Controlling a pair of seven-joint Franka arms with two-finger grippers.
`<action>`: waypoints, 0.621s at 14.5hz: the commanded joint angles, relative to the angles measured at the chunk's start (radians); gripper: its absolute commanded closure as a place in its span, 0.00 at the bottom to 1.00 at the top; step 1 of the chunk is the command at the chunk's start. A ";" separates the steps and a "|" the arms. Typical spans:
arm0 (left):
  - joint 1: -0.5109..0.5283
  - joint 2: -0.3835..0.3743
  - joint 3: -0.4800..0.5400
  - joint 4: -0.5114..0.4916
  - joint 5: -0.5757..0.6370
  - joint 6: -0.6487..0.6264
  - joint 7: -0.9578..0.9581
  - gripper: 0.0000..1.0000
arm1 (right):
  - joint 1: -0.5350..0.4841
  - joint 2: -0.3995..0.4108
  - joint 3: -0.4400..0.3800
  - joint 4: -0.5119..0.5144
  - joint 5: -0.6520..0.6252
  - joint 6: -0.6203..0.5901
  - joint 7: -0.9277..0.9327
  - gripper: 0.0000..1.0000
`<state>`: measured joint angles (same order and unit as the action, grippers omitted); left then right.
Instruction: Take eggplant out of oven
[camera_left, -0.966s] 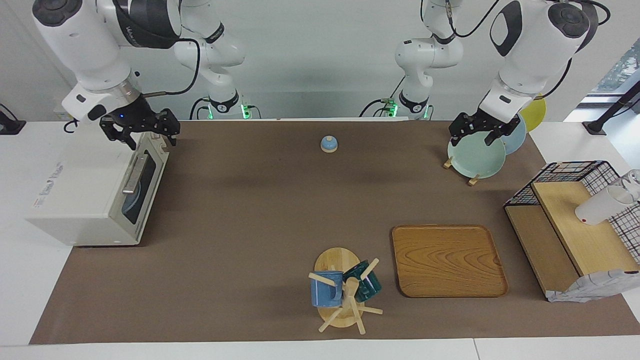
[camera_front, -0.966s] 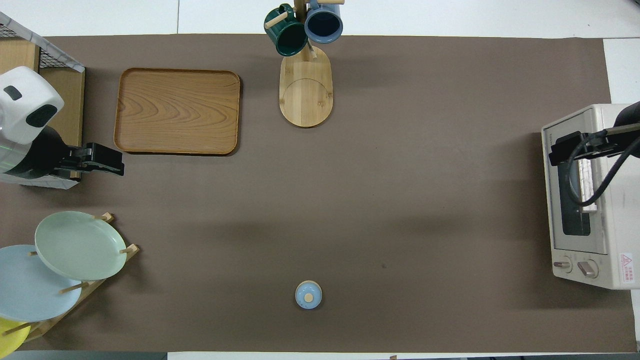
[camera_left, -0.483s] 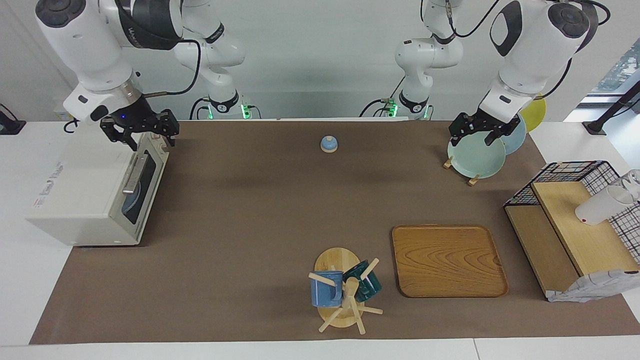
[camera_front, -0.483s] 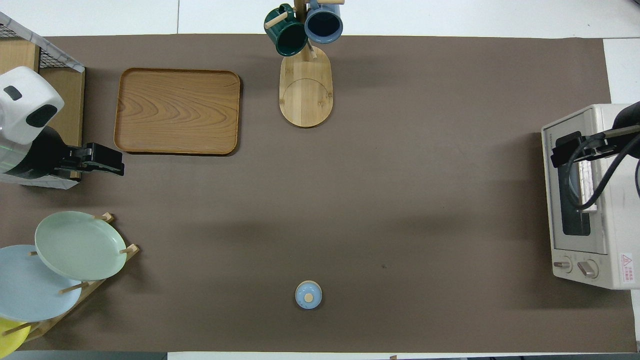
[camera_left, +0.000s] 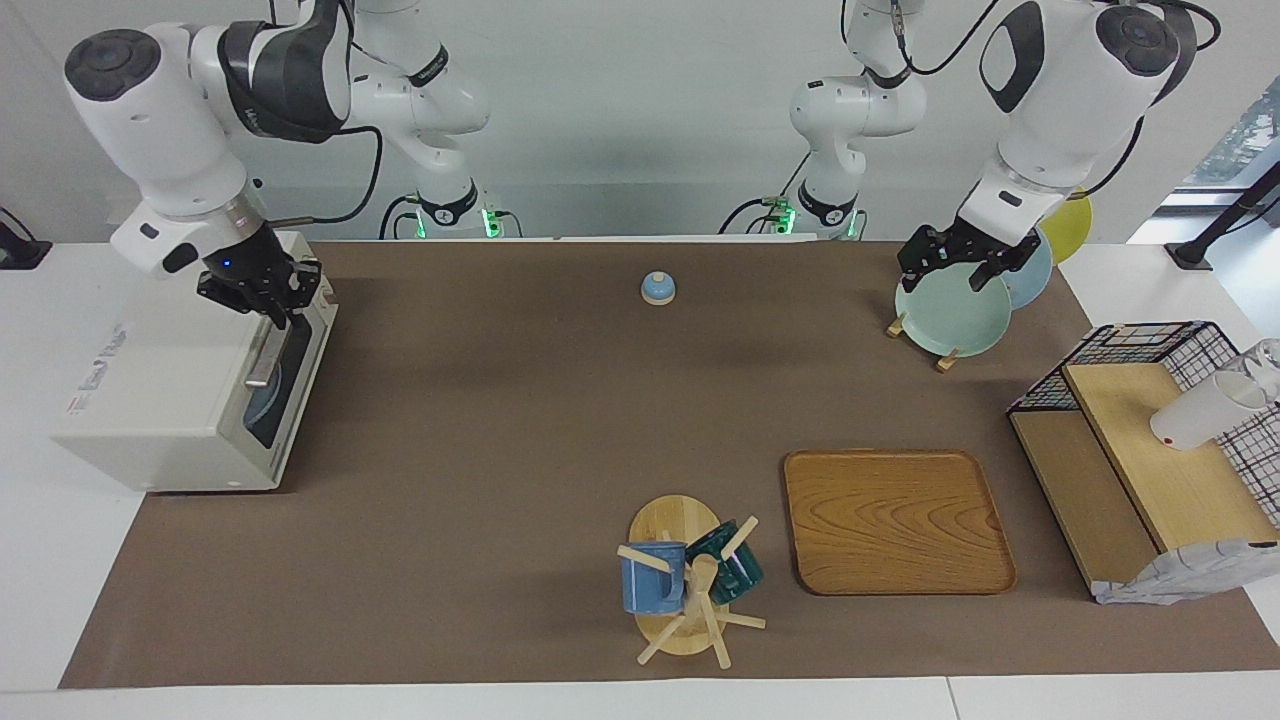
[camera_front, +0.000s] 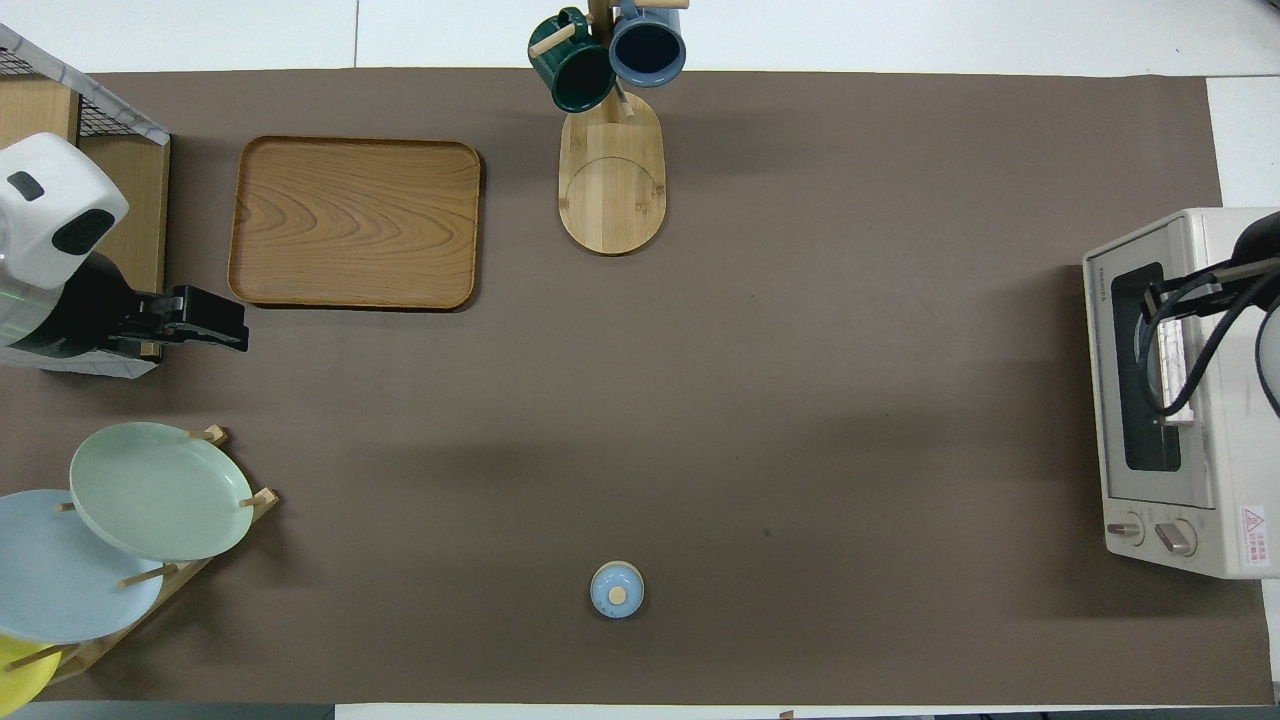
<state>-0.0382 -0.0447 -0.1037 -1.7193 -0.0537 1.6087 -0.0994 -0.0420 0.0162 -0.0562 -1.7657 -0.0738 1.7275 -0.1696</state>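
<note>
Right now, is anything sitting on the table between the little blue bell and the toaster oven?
No. In the overhead view, only bare brown mat stretches between the blue bell and the oven, whose door is shut.

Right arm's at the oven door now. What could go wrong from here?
1. The right hand is over the end of the oven door's bar handle farther from the robots, not its middle. An off-centre pull might slip off or skew the door.
2. The oven sits loose on the table; a hard pull might drag it instead of opening the door.
3. The eggplant is not visible through the closed glass, so where to reach inside is unknown.

The left hand waits over the mat by the plates.
</note>
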 joint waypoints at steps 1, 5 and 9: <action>0.003 -0.009 -0.001 0.003 0.017 -0.012 0.001 0.00 | -0.028 -0.027 0.004 -0.083 -0.047 0.053 0.061 1.00; 0.003 -0.009 -0.002 0.003 0.017 -0.012 0.001 0.00 | -0.039 -0.025 0.004 -0.136 -0.070 0.122 0.067 1.00; 0.003 -0.009 -0.001 0.003 0.017 -0.012 0.001 0.00 | -0.072 -0.030 0.006 -0.184 -0.070 0.178 0.061 1.00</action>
<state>-0.0382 -0.0447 -0.1037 -1.7193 -0.0537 1.6087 -0.0994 -0.0975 0.0155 -0.0581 -1.8966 -0.1320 1.8676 -0.1225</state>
